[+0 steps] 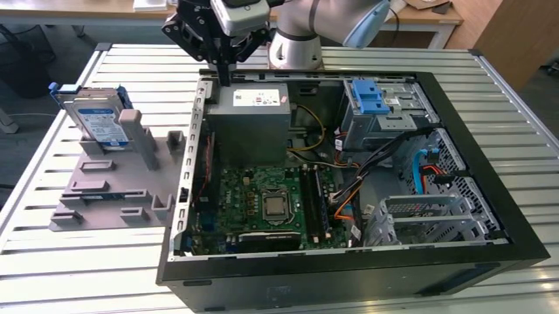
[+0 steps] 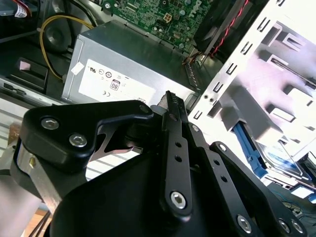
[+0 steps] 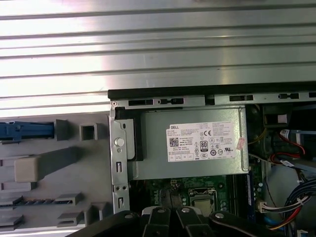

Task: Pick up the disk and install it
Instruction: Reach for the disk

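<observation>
A: Where's the disk [image 1: 96,123]?
B: Standing on edge in the rack [image 1: 98,196], long axis near upright — well to the exterior view's left of the jaws.
A: Jaws?
B: Pinched together, empty, above the power supply [image 1: 249,116].

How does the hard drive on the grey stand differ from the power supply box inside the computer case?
The disk stands on edge in a grey fixture outside the case; the power supply sits inside the case. The disk is a thin slab, the power supply a far bulkier box. The disk has a blue frame; the power supply is plain grey. Both carry a label.
</observation>
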Motion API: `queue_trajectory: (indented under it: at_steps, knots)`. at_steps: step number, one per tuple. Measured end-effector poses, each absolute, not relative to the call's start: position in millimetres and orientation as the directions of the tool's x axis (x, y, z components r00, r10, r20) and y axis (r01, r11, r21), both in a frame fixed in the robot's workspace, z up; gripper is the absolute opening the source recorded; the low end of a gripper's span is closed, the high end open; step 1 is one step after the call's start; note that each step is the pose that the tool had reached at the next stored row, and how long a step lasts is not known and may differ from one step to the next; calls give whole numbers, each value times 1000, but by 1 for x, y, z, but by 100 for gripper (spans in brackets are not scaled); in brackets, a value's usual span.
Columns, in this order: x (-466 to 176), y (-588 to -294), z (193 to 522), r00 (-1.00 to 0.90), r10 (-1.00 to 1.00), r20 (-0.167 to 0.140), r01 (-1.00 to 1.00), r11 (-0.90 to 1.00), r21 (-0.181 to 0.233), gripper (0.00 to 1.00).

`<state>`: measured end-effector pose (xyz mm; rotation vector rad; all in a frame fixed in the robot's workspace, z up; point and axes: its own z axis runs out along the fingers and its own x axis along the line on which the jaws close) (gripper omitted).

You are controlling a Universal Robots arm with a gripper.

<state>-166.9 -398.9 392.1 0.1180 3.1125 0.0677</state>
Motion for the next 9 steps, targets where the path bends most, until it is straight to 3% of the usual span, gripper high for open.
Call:
queue_trajectory:
  at_steps: [9]
  knots:
    - [-170,-399,392,-997,76,-24,75,996,44,11]
